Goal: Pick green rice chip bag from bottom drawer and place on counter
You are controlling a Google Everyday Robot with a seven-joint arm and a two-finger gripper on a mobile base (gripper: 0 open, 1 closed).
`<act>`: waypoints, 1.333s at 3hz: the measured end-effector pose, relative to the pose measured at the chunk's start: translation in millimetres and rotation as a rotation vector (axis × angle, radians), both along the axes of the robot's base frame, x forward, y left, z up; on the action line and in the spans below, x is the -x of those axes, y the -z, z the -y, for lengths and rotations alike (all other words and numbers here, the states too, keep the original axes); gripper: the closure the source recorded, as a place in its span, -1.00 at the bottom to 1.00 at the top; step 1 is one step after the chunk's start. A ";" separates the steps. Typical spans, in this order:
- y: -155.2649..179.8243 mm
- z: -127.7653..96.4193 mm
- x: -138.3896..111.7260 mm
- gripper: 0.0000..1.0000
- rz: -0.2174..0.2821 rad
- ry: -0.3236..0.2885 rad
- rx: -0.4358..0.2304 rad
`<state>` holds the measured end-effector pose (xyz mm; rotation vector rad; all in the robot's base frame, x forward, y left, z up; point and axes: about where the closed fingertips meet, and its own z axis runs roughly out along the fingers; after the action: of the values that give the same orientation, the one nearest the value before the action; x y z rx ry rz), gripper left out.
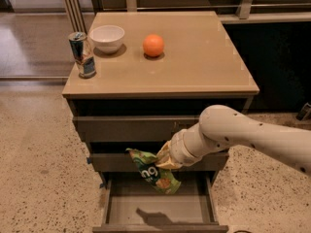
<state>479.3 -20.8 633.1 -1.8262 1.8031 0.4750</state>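
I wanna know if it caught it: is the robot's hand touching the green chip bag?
Touching. The camera view shows the gripper pinching the green chip bag at its top edge; the bag hangs from it, above the open bottom drawer.

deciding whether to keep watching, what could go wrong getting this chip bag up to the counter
The gripper holds the green rice chip bag by its upper edge only, so it may slip back into the bottom drawer. The bag hangs right in front of the middle drawer, under the counter edge, and could snag on the way up.
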 end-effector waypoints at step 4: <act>-189.1 -12.1 22.0 1.00 0.152 0.053 -0.168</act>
<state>457.3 -8.7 822.1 -1.6509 1.6536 0.4403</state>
